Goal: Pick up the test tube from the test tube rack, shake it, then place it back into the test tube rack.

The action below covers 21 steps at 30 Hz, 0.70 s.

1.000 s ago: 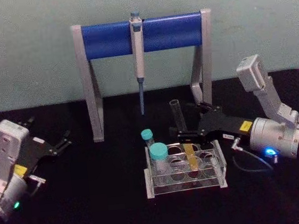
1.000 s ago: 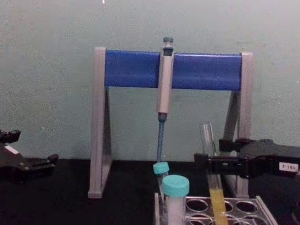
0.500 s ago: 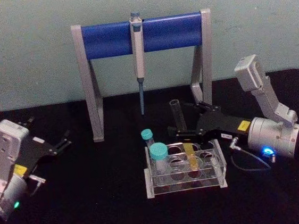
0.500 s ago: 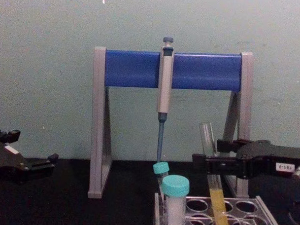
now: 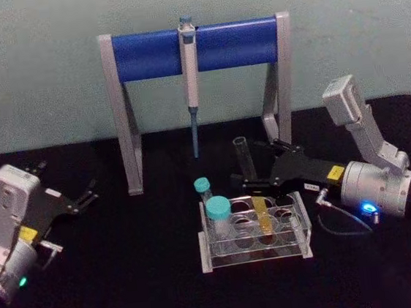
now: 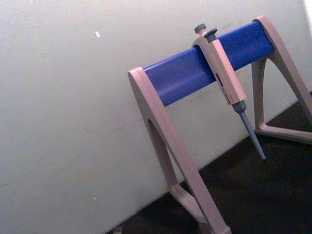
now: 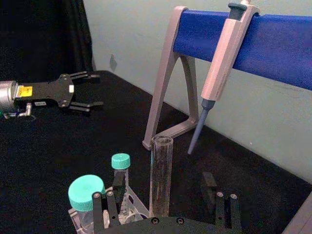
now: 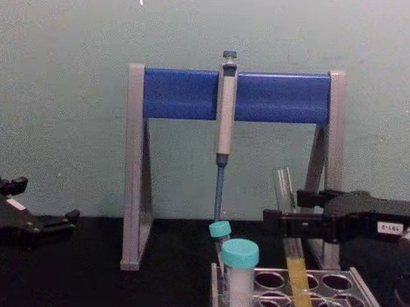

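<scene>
So the test tube (image 5: 245,157) is sitting in the rack (image 5: 289,250), in the right half of it. I can't make out exactly which hole. The yellow liquid is down inside the rack and the bare glass top sticks up well above it. It's not quite straight: the open top leans a bit toward the robot's left.

The right gripper (image 7: 163,192) reaches in from the right at about the tube's mid-height, above the rack. Its fingers (image 7: 105,207) are spread wide, one on each side of the glass. In the right wrist view there's a clear gap between the tube and each finger, so it's open and not holding anything. From the chest camera one dark finger crosses in front of the tube, just above the yellow part.

The left gripper (image 5: 90,193) is parked way off on the left side of the black table (image 5: 146,292), well away from the rack. Its fingers are spread apart too, with nothing between them.

Other stuff: two teal-capped tubes are at the rack's left end, a fat one (image 5: 218,208) in front and a skinnier one (image 5: 202,186) behind it, tilted. Behind the rack is the grey stand (image 5: 126,133) with the blue bar, and a pipette (image 5: 190,74) hangs from the middle of it, tip pointing down and clear of the table.
</scene>
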{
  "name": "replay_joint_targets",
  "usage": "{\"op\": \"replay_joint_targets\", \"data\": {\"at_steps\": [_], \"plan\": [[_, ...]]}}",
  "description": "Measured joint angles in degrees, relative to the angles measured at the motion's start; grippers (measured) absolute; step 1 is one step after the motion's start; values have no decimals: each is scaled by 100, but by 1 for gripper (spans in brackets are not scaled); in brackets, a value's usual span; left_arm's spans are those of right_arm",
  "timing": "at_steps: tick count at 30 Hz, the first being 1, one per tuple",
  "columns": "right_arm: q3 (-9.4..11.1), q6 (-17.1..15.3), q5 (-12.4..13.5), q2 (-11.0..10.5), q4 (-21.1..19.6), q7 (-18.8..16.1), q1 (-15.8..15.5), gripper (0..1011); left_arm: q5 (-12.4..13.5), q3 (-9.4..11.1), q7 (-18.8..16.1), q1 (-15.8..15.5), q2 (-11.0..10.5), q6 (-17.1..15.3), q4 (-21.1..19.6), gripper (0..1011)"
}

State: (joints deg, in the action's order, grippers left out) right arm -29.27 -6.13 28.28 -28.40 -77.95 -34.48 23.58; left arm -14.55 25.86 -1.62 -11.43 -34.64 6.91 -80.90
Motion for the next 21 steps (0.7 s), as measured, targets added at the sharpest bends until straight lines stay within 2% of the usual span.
{"op": "replay_joint_targets", "data": {"at_steps": [7, 12, 16, 18, 19, 21], "plan": [[4, 0, -3, -4, -4, 2, -4, 968, 0, 0, 0, 0, 0, 0, 0, 1001], [6, 0, -5, -4, -6, 4, -6, 860, 0, 0, 0, 0, 0, 0, 0, 1001], [6, 0, -5, -4, -9, 5, -6, 708, 0, 0, 0, 0, 0, 0, 0, 1001], [6, 0, -6, -4, -9, 6, -6, 688, 0, 0, 0, 0, 0, 0, 0, 1001], [6, 0, -6, -4, -9, 7, -6, 605, 0, 0, 0, 0, 0, 0, 0, 1001], [6, 0, -6, -4, -10, 7, -6, 567, 0, 0, 0, 0, 0, 0, 0, 1001]]}}
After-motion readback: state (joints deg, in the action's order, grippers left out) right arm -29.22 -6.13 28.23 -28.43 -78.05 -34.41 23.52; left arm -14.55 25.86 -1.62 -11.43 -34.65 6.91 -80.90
